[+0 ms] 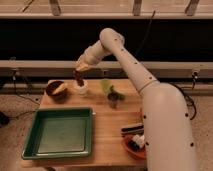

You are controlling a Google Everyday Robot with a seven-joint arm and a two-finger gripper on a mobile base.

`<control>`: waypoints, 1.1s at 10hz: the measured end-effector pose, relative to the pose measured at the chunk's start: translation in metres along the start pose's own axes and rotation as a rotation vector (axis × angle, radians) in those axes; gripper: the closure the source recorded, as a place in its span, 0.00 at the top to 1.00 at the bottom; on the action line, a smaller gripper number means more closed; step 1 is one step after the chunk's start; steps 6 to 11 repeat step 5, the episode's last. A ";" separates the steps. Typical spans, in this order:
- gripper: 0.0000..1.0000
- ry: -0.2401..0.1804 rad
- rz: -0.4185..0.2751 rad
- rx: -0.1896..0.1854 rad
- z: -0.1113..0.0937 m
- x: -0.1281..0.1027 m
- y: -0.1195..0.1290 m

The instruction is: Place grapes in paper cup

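In the camera view, my gripper is letting go of the grapes directly above the cup at the worktop's far edge, the bunch hanging upright with its lower end at the rim, so release lies straight down.

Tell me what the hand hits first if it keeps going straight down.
The hand is letting go of the grapes right above the paper cup. Going down, the grapes would likely enter that cup first.

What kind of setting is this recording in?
Probably a lab or test room: a wooden table set with props, a green tray and paper cup, the hand letting go of grapes above it.
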 end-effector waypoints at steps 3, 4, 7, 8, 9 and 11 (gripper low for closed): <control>0.80 -0.001 -0.007 0.007 0.002 0.001 -0.003; 0.80 -0.001 -0.006 0.008 0.002 0.001 -0.003; 0.80 0.000 -0.005 0.009 0.001 0.002 -0.003; 0.80 0.000 -0.005 0.009 0.001 0.002 -0.003; 0.80 0.000 -0.005 0.009 0.001 0.002 -0.003; 0.80 0.000 -0.005 0.009 0.001 0.002 -0.003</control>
